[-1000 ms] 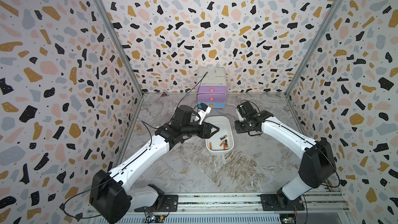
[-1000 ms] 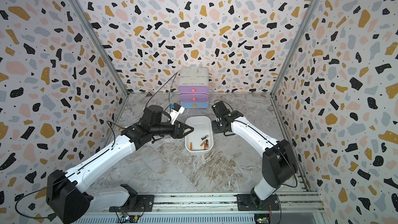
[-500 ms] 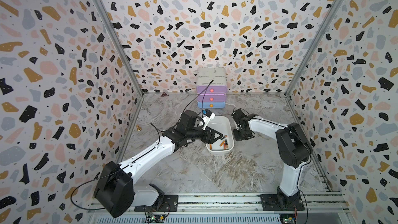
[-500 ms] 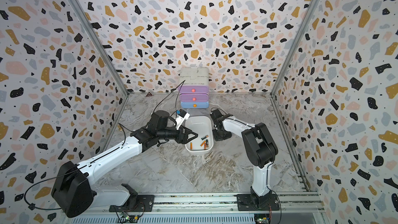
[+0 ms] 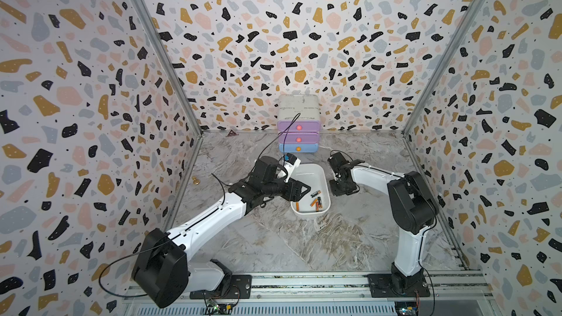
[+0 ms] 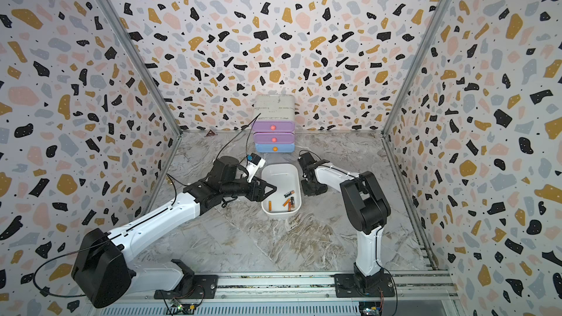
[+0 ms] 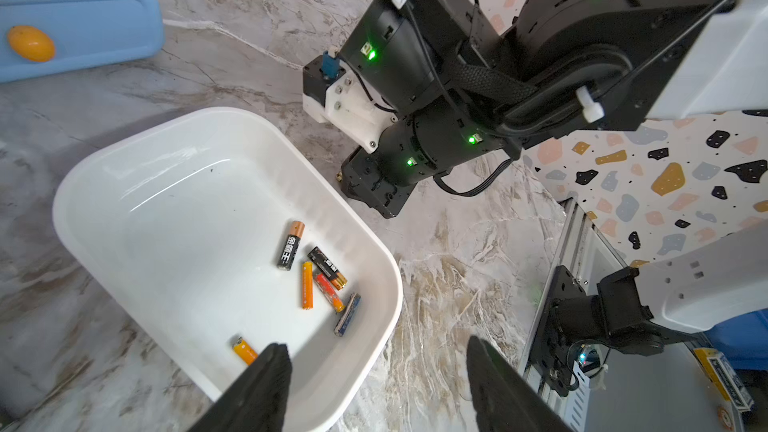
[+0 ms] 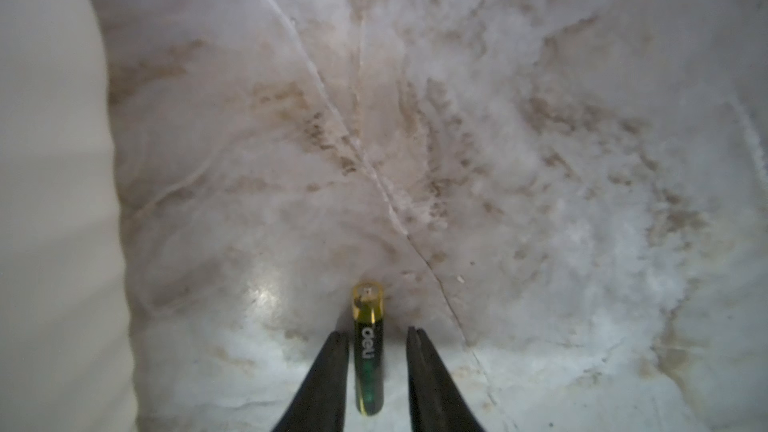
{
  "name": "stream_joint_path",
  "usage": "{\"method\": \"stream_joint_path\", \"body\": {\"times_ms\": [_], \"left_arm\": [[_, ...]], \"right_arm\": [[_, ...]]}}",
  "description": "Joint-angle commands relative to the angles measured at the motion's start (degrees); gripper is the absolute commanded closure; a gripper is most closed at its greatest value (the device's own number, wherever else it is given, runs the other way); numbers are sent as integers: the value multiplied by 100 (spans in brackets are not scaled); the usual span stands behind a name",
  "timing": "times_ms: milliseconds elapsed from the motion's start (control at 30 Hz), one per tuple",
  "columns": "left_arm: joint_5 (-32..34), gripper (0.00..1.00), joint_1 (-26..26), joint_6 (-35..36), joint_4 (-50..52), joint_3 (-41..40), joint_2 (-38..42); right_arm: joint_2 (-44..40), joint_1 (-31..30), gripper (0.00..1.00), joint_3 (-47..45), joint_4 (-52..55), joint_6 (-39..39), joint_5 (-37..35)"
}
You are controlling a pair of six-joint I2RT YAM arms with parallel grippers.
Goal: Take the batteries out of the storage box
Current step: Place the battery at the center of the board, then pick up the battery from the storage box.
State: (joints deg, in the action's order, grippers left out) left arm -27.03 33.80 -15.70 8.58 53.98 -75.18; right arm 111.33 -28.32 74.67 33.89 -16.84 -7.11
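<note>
box mid-table. six batteries flat in its near end, axes mixed, mostly near-far. left claw wide, empty, over box's left side. right claw just right of box, slightly parted, gap each side of loose battery; axis along fingers, gold cap past tips, by table.

The marbled worktop carries a white storage box mid-surface and a drawer cabinet at its back edge. A green battery lies flat on it near the box
</note>
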Motion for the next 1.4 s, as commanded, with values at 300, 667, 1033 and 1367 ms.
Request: {"method": "stream_joint_path", "body": {"times_ms": [300,667,1033,1367], "left_arm": [[1037,35,-57,254,1004,394,162],[861,36,-1493,-1172,110,-749,809],[590,35,-1491,-1278,57,-637,491],[667,34,-1493,-1173,349,-563,519]], "right_arm": [[-1471,43,65,293,690,40,634],[-1242,-852,53,1745,2542,1759,1645],[91,-1367,41,2583,2756,3553,736],[944,-1422,37,2699,2266,4817,26]]}}
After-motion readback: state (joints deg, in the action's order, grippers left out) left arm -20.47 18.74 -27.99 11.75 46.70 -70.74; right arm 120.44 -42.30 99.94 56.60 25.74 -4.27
